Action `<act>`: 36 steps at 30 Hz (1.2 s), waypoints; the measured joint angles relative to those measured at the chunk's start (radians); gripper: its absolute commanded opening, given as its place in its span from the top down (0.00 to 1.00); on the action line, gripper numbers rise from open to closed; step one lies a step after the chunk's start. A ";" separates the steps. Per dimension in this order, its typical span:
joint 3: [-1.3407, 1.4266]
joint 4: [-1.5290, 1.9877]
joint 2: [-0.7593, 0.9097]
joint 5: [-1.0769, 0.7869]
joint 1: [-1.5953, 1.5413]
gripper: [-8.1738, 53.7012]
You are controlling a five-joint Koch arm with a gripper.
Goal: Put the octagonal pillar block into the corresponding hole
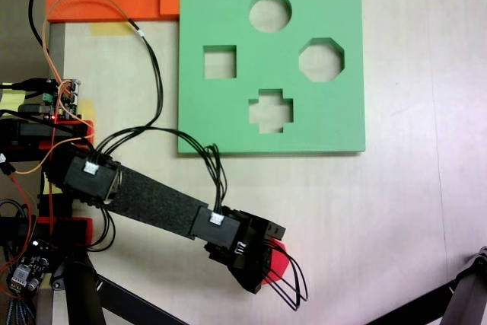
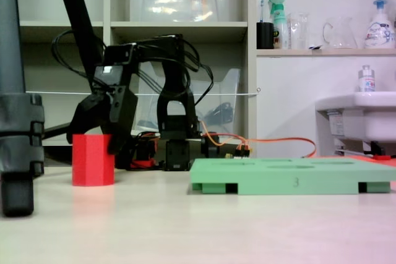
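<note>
Hand: the hand sat low over the red block, its black fingers reaching down around the block's upper part; whether they were apart or pressing on it I could not tell, since the arm's body hid the tips from above.
Block: it stood upright on the desk, well apart from the green board; from above only a red edge showed under the hand.
Handling: judged light, rigid plastic, easily tilted; best held on two opposite flat sides, near the middle.
Hole: the eight-sided hole lay open near the board's right edge, seen from above.
</note>
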 measured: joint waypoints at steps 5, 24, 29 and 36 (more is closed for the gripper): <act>-0.074 0.104 0.032 0.009 -0.080 0.56; -0.690 0.449 0.012 0.086 -0.583 0.60; -0.828 0.440 -0.110 0.103 -0.683 0.60; -1.014 0.408 -0.298 0.100 -0.775 0.60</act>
